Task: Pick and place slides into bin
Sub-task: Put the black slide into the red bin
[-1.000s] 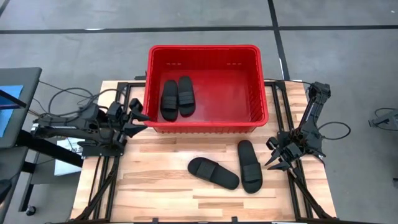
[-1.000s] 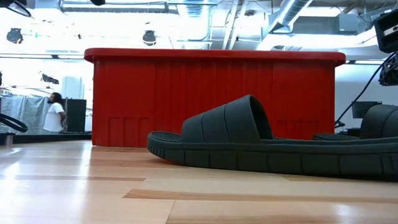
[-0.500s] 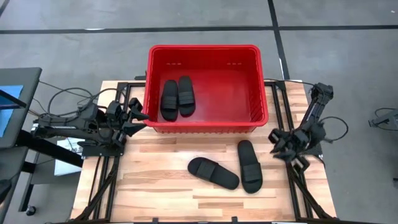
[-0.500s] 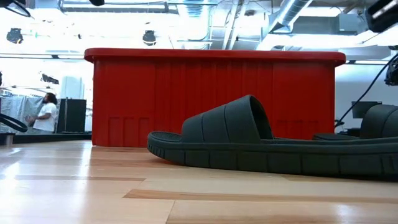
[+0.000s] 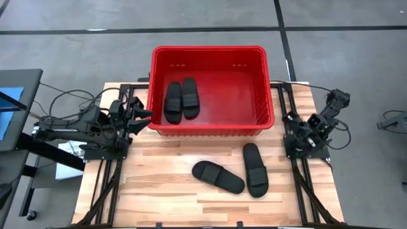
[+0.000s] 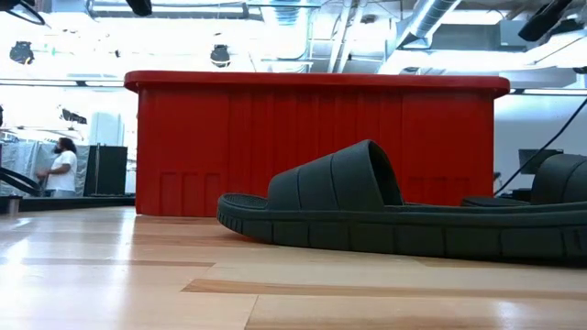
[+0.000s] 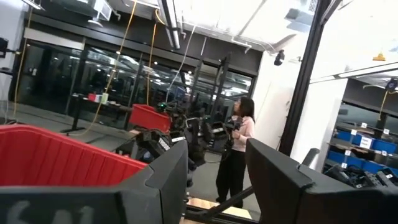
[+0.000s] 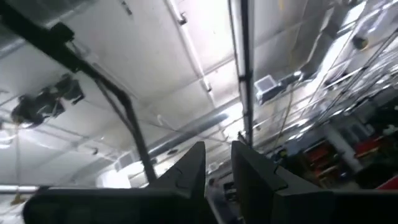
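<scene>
The red bin (image 5: pixel 254 63) stands at the table's far middle, and two black slides (image 5: pixel 173 100) (image 5: pixel 191 97) lie side by side on its floor at the left. Two more slides (image 5: pixel 218 176) (image 5: pixel 255 168) lie soles down on the wooden table in front of the bin. The nearer one spans the middle and right of the low view (image 6: pixel 367 206). My left gripper (image 5: pixel 143 114) is open and empty just outside the bin's left wall, and it also shows in the left wrist view (image 7: pixel 217 180). My right gripper (image 5: pixel 291 124) is drawn back at the table's right edge, tipped up toward the ceiling (image 8: pixel 217 162), with a narrow gap and empty.
Black arm frames run along both table sides (image 5: pixel 105 172) (image 5: pixel 305 184). Bare wood lies left of the two loose slides (image 5: pixel 152 184). A person stands in the room beyond the table (image 7: pixel 239 149), and another is far off in the low view (image 6: pixel 62 170).
My right gripper has drawn back from beside the right-hand loose slide toward the table's right and far edge. It has risen and tipped up until it points at the ceiling. The slides have not moved.
</scene>
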